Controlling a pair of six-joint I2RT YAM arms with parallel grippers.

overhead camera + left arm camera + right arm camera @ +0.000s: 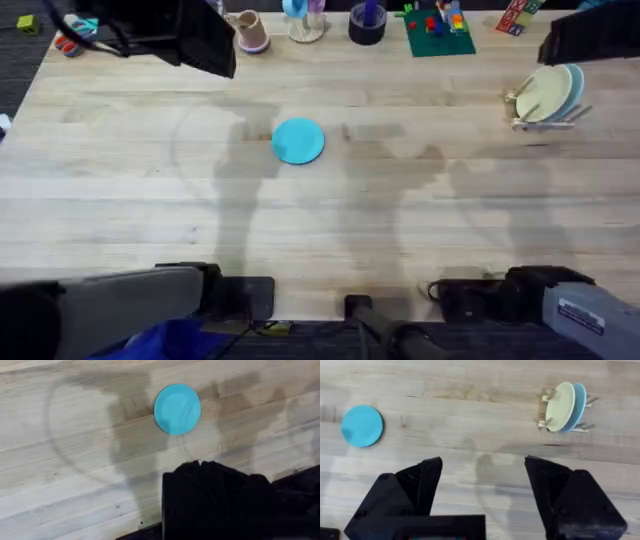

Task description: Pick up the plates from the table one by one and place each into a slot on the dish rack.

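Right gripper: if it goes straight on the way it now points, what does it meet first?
Probably bare light wooden table. The right gripper, jaws open, aims between the flat turquoise round plate and the small wooden dish rack; neither lies in its line, though depth is unclear.

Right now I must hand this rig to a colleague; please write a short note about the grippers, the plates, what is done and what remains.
Right gripper: open, empty, above bare table.
Left gripper: over the table near the turquoise plate; it is shut.
Done: a cream plate and a pale blue plate stand in the dish rack at the far right.
Left: the turquoise plate lies flat mid-table, untouched; it goes into a free slot.
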